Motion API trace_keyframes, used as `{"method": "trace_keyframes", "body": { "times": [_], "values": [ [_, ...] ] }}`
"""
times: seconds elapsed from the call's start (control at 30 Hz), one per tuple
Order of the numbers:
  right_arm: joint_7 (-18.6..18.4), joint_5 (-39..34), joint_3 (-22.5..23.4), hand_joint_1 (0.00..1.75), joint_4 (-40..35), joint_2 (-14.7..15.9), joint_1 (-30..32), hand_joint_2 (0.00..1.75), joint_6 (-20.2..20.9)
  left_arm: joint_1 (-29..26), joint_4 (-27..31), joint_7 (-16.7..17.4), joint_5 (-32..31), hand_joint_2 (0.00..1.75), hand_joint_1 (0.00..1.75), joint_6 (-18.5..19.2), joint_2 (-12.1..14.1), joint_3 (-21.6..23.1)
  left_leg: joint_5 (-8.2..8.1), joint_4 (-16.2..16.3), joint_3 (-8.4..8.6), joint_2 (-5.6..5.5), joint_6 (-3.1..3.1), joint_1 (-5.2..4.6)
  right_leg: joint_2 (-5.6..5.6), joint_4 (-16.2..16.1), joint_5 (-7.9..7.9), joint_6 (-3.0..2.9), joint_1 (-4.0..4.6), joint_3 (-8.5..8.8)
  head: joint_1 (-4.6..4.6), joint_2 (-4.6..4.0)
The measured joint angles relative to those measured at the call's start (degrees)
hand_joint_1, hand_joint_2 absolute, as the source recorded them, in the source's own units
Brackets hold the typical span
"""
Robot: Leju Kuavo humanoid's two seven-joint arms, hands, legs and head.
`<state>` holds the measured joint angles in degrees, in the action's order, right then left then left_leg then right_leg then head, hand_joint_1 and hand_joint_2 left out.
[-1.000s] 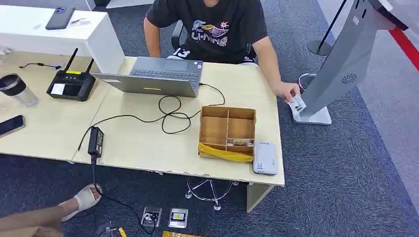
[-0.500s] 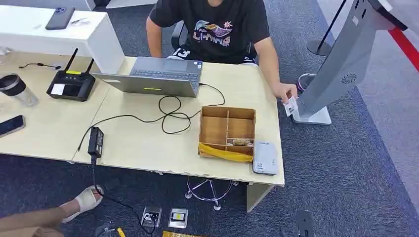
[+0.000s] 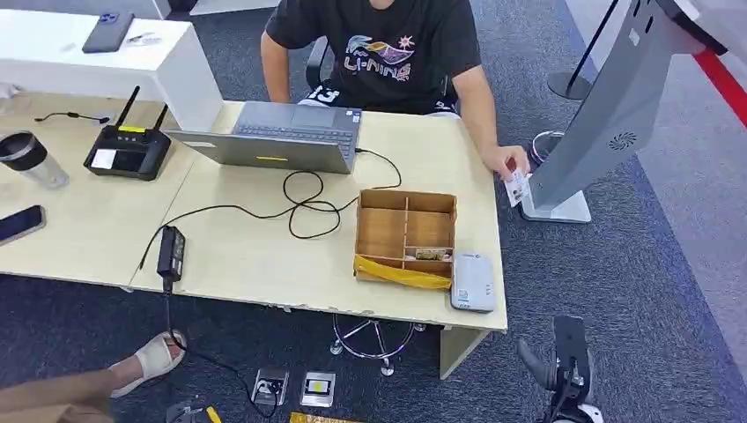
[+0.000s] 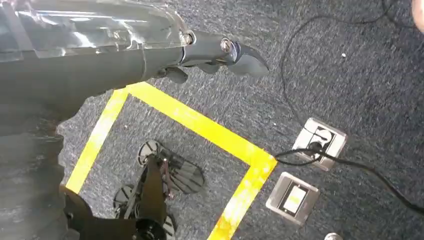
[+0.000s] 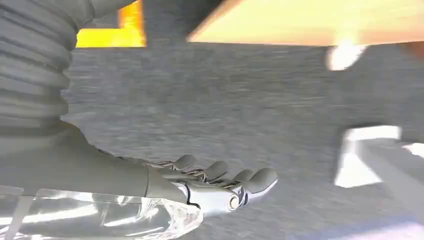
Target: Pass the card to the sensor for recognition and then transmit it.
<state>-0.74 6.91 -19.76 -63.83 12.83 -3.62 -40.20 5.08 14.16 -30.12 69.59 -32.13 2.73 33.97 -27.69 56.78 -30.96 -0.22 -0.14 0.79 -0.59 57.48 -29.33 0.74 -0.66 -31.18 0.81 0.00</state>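
1. While the desk (image 3: 264,256) takes up most of the head view, its left end is cut off by the frame edge; bare top is seen betw. the cables and the near edge.
2. Kiosk stand (image 3: 617,115) is seen right of the desk, top cropped; open carpet lies betw. it and the desk's right edge.
3. Wooden divided box (image 3: 405,233) sits near the desk's front-right corner; contents of its compartments are hard to make out.
4. Right hand (image 3: 564,366) is seen low over the carpet, right of the desk; fingers are extended and apart, nothing held.
5. Left hand (image 4: 220,55) hangs over the floor; fingers loosely curved, apart, nothing held.
6. Sensor (image 3: 473,282), a white pad, lies just beside the box at the desk's front edge.
7. Card (image 3: 519,188) is held by a person's hand (image 3: 506,163) off the desk's right edge, partly hidden by the fingers; long axis approx. upright, tilted; print illegible.
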Motion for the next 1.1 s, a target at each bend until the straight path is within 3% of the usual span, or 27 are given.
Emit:
{"method": "trace_keyframes", "body": {
  "times": [0.27,0.67,0.87,1.1],
  "values": [
    [-3.52,11.94,2.66,0.0,-18.58,0.79,2.2,1.75,0.02,0.01,0.0,0.0,0.63,1.75,0.0,-1.13,-0.02,0.02,0.0,0.01,0.02,0.01,0.0,0.01,0.01,0.0,0.01,0.01,0.01,-0.01,0.0,0.0],
    [-4.59,29.2,2.9,0.0,-34.33,0.68,2.6,1.75,0.09,0.08,0.0,0.0,1.18,1.75,0.0,-2.08,-0.26,0.35,0.0,0.0,0.0,0.01,0.0,0.01,0.01,0.0,0.0,0.01,0.01,0.0,0.0,0.0],
    [-8.24,37.33,-1.41,0.0,-38.5,0.7,-1.14,1.75,0.2,0.3,0.0,-0.04,1.07,1.75,0.0,-1.9,-0.44,1.16,0.01,0.0,0.01,0.02,-0.01,0.01,0.02,0.02,0.01,0.01,0.01,0.0,-0.02,0.0],
    [-9.14,42.35,-10.84,0.0,-35.71,-1.66,-9.16,1.75,0.37,0.71,0.0,-0.09,1.2,1.75,0.0,-2.32,-1.38,2.16,0.03,-0.01,-0.02,0.0,-0.02,0.01,0.0,0.04,0.01,0.0,0.02,0.01,0.0,0.0]
  ]
}}
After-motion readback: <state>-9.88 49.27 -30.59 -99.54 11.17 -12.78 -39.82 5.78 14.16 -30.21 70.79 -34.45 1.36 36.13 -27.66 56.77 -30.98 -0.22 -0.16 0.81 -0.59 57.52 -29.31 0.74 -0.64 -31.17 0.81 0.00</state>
